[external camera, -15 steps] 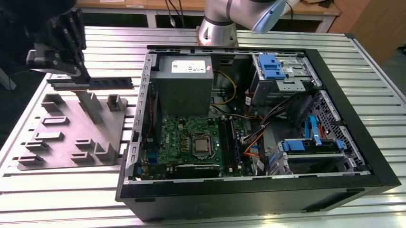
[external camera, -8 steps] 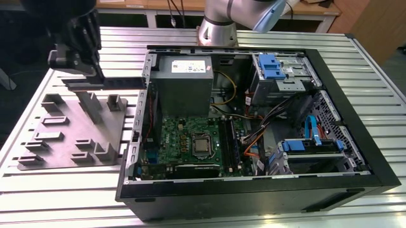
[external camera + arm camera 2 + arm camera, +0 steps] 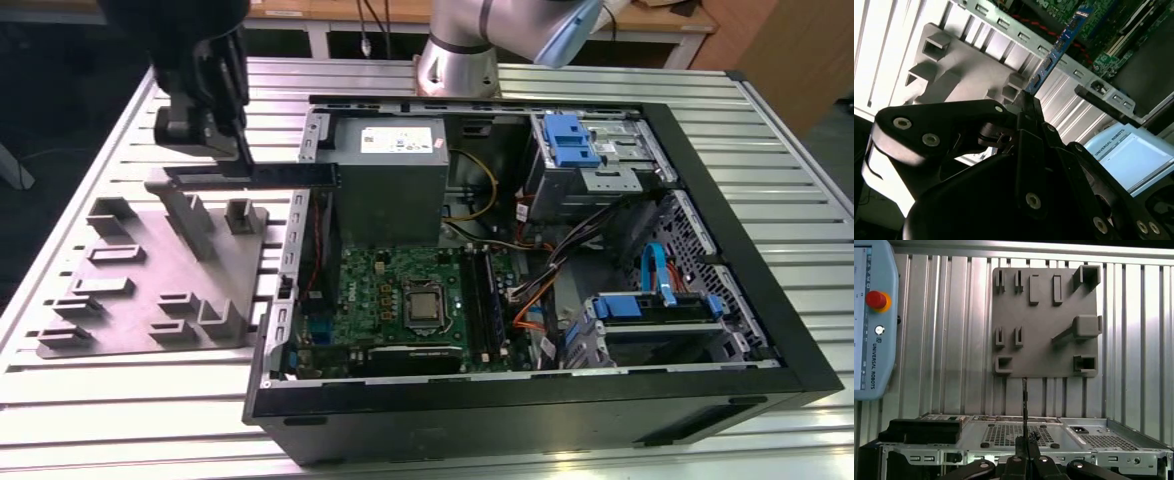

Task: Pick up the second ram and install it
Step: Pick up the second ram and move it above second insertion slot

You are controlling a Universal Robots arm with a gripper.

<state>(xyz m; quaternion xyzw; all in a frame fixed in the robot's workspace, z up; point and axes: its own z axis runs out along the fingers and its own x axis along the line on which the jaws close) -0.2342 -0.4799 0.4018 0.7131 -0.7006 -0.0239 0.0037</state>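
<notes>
The second ram (image 3: 254,178) is a long dark stick that hangs level above the table, between the grey fixture plate (image 3: 147,290) and the open computer case's wall (image 3: 310,160). My black gripper (image 3: 238,160) is shut on it from above, near its middle. In the second wrist view the second ram (image 3: 1059,45) shows blue with small chips, running out from the shut gripper (image 3: 1026,105) towards the case. In the first wrist view the second ram (image 3: 1025,405) shows edge-on as a thin line above the gripper (image 3: 1025,444). The green motherboard (image 3: 387,300) lies inside the case.
The fixture plate (image 3: 1044,315) carries several raised holders and slots. Inside the case are a grey power supply (image 3: 387,160), blue-latched drive cages (image 3: 581,145) and cable bundles (image 3: 574,250). A teach pendant (image 3: 869,320) lies on the slatted table (image 3: 120,400).
</notes>
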